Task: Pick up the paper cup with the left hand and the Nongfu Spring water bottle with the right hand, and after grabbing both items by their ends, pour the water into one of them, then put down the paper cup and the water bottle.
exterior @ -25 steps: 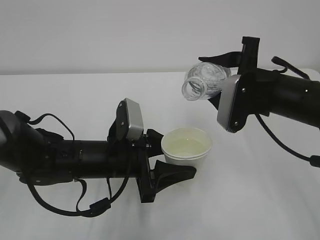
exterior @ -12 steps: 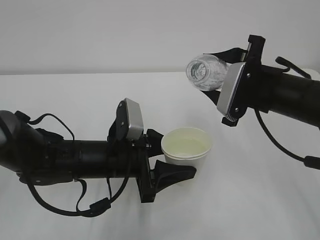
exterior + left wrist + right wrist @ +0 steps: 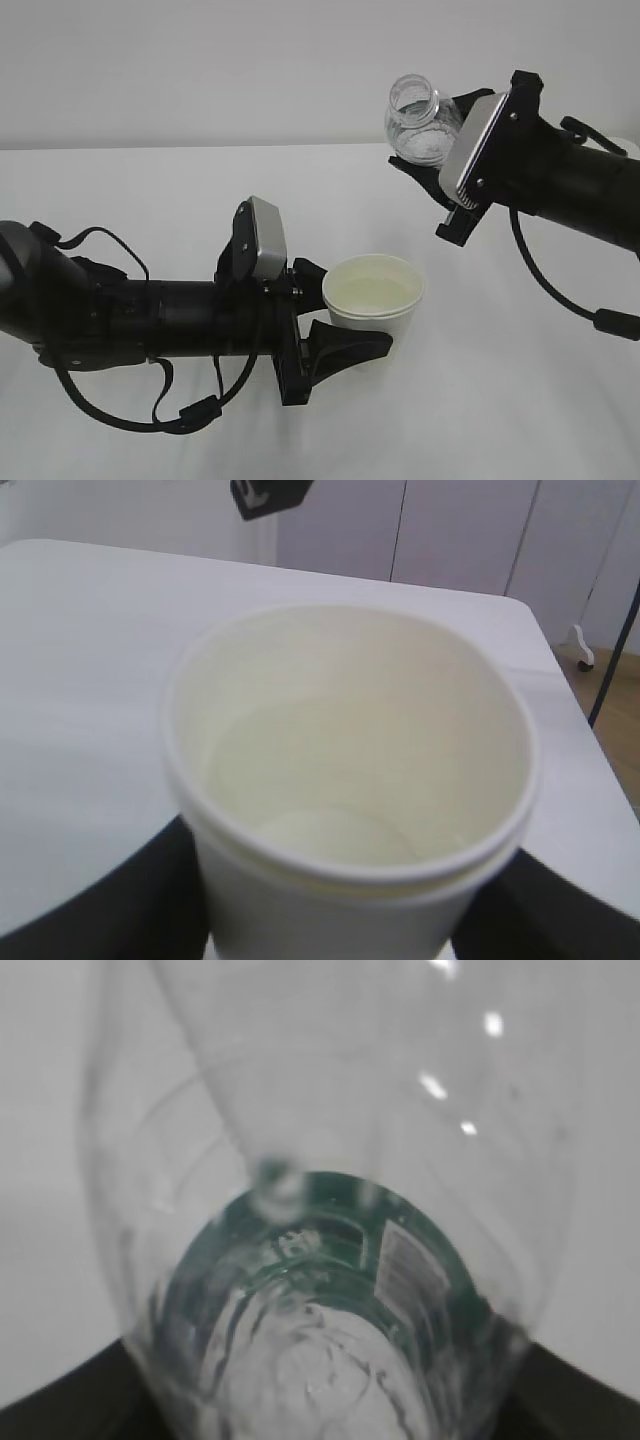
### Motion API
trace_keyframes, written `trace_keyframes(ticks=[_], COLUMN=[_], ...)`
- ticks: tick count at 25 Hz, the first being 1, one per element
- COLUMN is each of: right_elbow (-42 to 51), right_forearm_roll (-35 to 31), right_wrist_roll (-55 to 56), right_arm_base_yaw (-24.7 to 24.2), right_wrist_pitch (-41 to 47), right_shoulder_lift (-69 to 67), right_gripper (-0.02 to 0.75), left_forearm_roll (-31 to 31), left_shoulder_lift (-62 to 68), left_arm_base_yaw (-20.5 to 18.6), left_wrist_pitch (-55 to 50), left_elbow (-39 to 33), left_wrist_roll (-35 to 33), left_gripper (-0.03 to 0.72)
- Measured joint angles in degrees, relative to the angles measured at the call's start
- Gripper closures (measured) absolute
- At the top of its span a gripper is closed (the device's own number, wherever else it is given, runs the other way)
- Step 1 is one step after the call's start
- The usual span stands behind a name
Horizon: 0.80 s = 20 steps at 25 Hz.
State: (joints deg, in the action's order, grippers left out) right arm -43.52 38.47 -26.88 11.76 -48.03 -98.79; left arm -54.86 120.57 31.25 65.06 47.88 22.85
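Observation:
My left gripper is shut on the white paper cup, one black finger on each side of its wall. The cup stands upright just over the table, and pale clear water lies inside. Looking down from the left wrist, the cup fills the frame above my left gripper, with water partway up. High at the right, my right gripper is shut on the clear water bottle, whose open mouth points up and left. In the right wrist view the bottle rises from my right gripper, its green label showing.
The white table stretches under both arms, with a plain wall behind. In the left wrist view the table's edge falls off at the right to a wooden floor, and part of the right arm hangs at the top.
The right arm has turned the bottle from mouth-down over the cup to mouth-up and lifted it up and to the right. The left arm and cup have stayed still.

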Motion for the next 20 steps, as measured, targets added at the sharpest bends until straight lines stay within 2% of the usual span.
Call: trace_keyframes(ticks=[20], right_elbow=[0.0], right_forearm_roll=[-2.1], right_wrist_roll=[17.0], right_arm_base_yaw=[0.0], right_wrist_pitch=[0.0], right_shoulder_lift=[0.0], right_gripper=[0.286], left_forearm_roll=[0.2], left_shoulder_lift=[0.0], left_arm_base_yaw=[0.0], left_wrist_pitch=[0.0], left_elbow=[0.0], left_wrist_roll=[0.0], left_gripper=[0.226])
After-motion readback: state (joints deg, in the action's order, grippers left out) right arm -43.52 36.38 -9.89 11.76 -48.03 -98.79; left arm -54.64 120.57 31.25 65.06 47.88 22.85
